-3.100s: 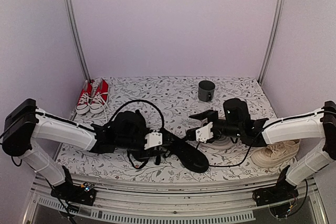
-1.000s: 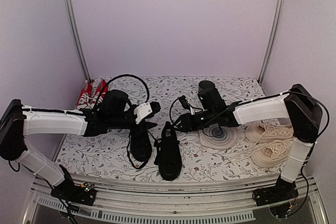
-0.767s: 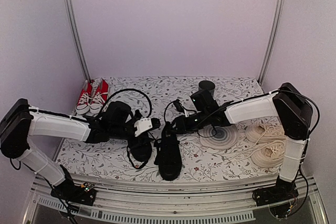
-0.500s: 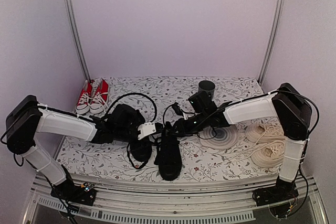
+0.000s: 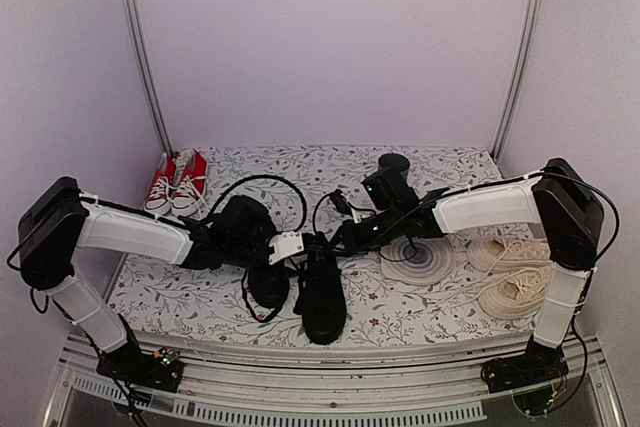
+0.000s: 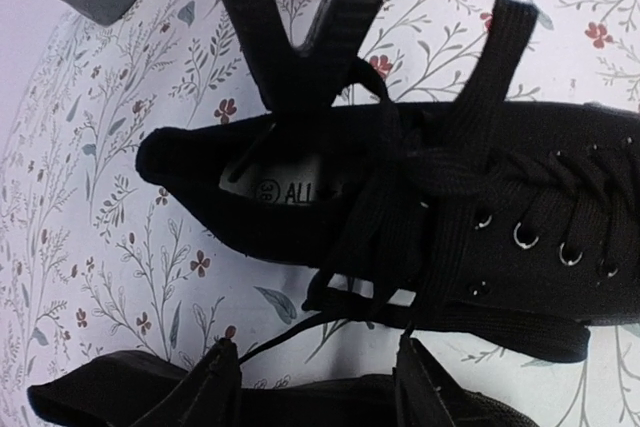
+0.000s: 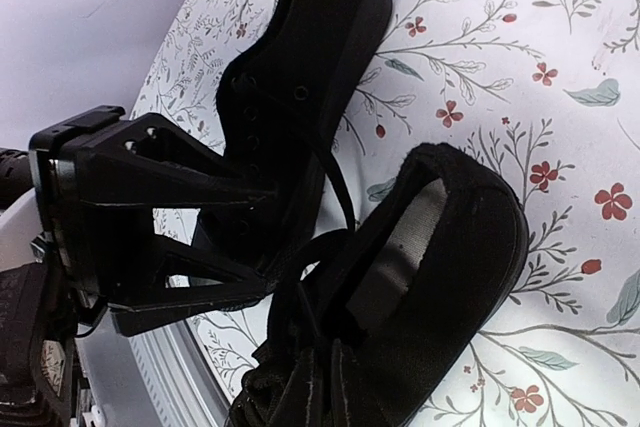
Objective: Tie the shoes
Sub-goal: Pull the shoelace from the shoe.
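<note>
Since the earlier frames, both arms have drawn in over the shoes (image 5: pixel 305 282); the right tool (image 5: pixel 340 238) has narrowed to a near-closed pinch at the collar of the right-hand black shoe (image 6: pixel 420 197), where the laces (image 6: pixel 385 202) cross. Whether a lace sits between its fingers cannot be told. The left tool (image 5: pixel 292 249) stands partly open, its fingers (image 7: pixel 190 232) just beside that same collar and gripping nothing visible. Judged from this, lace-gathering is beginning and no bow is formed. The left-hand black shoe (image 5: pixel 266 282) stands just apart from its mate on the floral counter (image 5: pixel 200 292). Beyond the pair, a grey cup (image 5: pixel 391 164) stands near the back, its contents hidden. Red sneakers (image 5: pixel 176 185) lie far left of the pair, cream sneakers (image 5: pixel 512 277) far right, a coiled mat (image 5: pixel 420 259) between.
</note>
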`<action>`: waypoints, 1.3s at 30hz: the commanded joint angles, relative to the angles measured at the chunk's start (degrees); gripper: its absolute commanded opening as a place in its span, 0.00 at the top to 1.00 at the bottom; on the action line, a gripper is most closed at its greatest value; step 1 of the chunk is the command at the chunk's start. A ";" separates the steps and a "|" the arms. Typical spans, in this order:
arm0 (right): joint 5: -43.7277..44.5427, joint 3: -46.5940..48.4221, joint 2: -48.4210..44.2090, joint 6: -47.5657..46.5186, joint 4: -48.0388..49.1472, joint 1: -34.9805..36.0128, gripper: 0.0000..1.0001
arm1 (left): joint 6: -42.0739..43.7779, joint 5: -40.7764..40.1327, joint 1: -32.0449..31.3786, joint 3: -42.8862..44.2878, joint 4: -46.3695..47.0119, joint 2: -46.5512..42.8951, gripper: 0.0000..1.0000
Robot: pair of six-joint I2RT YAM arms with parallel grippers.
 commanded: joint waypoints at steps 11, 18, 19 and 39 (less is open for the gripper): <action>4.32 -4.73 -6.70 0.84 -1.86 -0.42 0.99 | 5.94 4.94 -0.22 7.77 -7.40 5.82 0.43; 2.70 -5.78 -6.22 -0.13 -1.66 -1.09 0.99 | 6.92 5.10 0.27 9.14 -8.38 6.68 0.49; 1.94 -5.81 -5.92 -0.21 -0.95 -1.03 0.99 | 6.97 5.44 0.28 9.16 -8.78 6.17 0.50; -0.49 -4.78 -2.10 1.91 4.54 -1.14 0.98 | 14.76 22.12 -1.90 16.01 -11.16 3.93 0.49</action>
